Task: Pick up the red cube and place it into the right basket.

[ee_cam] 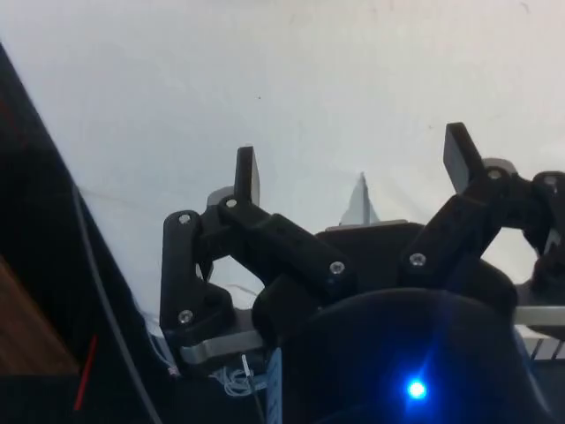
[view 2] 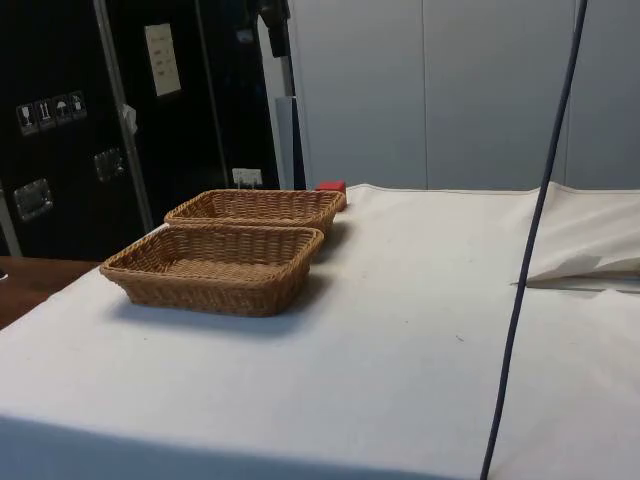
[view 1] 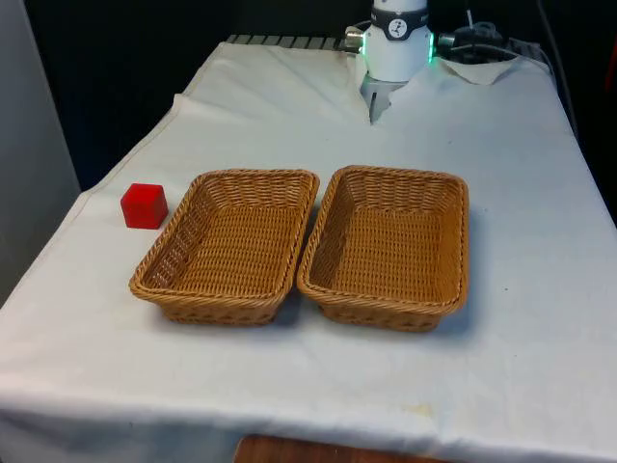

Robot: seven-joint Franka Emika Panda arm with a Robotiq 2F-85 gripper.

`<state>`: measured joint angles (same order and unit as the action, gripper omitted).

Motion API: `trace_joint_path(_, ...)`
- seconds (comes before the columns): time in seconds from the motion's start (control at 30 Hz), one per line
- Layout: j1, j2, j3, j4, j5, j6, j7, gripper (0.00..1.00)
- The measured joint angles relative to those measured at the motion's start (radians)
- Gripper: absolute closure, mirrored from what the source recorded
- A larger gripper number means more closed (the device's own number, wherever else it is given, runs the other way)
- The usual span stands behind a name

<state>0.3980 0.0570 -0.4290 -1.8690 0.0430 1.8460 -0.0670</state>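
Cube (view 1: 145, 205) beside two adjacent baskets (view 1: 229, 245)

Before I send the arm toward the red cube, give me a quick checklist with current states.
1. Gripper open and holding nothing: ok.
2. Red cube sits free on the white cloth, beside the left basket at the front view's left: ok.
3. Nothing lies on the cube: ok.
4. Right basket holds nothing: ok.
5. The two baskets stand side by side, upright: ok.
6. Gripper lined up over the cube: not ok, it is above bare cloth.
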Motion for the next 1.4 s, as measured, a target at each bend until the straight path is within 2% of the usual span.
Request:
trace_joint_path(0.17,-0.01,0.0,-0.007,-0.001,-0.018,0.0,-0.012,0.0)
trace_joint_path(0.3,-0.018,0.0,-0.01,-0.001,-0.054,0.0,-0.019,0.0)
trace_joint_path(0.57,-0.026,0.0,-0.011,-0.002,-0.096,0.011,-0.036,0.0)
trace_joint_path(0.93,-0.038,-0.003,-0.019,-0.021,-0.133,0.071,-0.086,0.0)
trace_joint_path(1.23,-0.048,-0.005,-0.043,-0.036,-0.137,0.114,-0.142,0.0)
trace_joint_path(1.4,-0.055,-0.005,-0.076,-0.064,-0.137,0.168,-0.19,0.0)
